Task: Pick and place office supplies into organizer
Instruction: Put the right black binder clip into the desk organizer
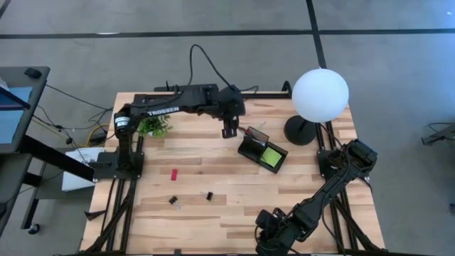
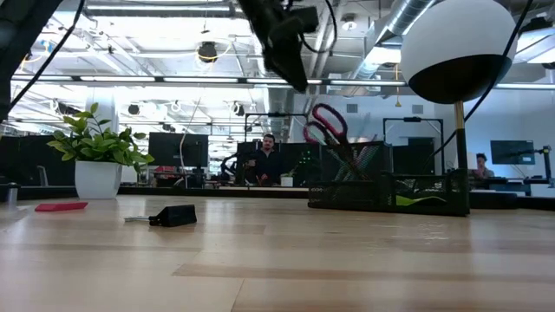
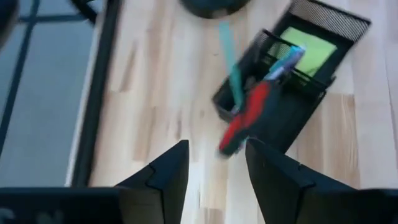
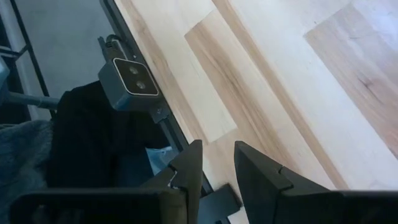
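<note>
The black mesh organizer (image 1: pixel 263 153) stands at the table's middle right. A lime-green sticky-note pad (image 3: pixel 308 46) lies in its low tray. Red-handled scissors (image 3: pixel 245 121), a teal pen (image 3: pixel 231 62) and a blue pen (image 3: pixel 287 61) stick up out of its pen holder, leaning on the rim. My left gripper (image 3: pixel 217 146) hovers open above the scissors' handles (image 2: pixel 328 126), clear of them. A small red block (image 1: pixel 173 173) and two black clips (image 1: pixel 173 200) (image 1: pixel 209 195) lie on the table's left half. My right gripper (image 4: pixel 217 149) waits open over the near right edge.
A white globe lamp (image 1: pixel 320 96) stands on its black base right behind the organizer. A small potted plant (image 1: pixel 153 126) sits at the far left by the left arm's base. Bare wood lies between the clips and the organizer.
</note>
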`<state>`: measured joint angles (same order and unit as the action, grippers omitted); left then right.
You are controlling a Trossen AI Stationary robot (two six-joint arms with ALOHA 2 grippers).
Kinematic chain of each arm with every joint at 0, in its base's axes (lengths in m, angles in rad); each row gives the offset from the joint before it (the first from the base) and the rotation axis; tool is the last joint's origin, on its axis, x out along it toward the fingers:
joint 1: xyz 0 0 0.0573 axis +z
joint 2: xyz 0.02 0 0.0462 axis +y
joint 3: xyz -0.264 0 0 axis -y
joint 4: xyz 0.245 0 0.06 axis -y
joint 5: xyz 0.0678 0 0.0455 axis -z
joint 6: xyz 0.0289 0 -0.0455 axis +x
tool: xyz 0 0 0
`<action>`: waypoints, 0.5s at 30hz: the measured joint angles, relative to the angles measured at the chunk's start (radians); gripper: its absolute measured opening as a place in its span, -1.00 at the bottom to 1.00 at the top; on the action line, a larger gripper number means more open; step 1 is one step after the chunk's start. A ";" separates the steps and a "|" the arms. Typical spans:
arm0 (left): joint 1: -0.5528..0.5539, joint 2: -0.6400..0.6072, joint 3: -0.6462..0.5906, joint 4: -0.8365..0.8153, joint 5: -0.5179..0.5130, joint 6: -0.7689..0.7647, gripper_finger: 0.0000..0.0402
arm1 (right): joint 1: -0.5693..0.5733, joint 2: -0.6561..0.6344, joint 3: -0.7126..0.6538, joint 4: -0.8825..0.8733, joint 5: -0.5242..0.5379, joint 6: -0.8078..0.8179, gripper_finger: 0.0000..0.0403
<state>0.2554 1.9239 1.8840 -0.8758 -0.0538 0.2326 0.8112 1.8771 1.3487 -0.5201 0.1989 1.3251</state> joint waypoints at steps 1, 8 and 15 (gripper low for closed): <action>0.000 0.000 0.032 -0.036 -0.016 -0.028 -0.23 | 0.000 0.000 0.000 0.000 0.000 0.000 -0.56; -0.001 -0.018 0.314 -0.319 -0.041 -0.171 -0.23 | 0.000 0.000 0.000 -0.003 -0.022 0.001 -0.56; -0.048 -0.095 0.437 -0.473 -0.118 -0.209 -0.24 | -0.001 0.000 0.000 0.004 -0.041 0.001 -0.56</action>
<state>0.2073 1.8287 2.3208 -1.3490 -0.1722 0.0232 0.8104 1.8771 1.3487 -0.5159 0.1577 1.3258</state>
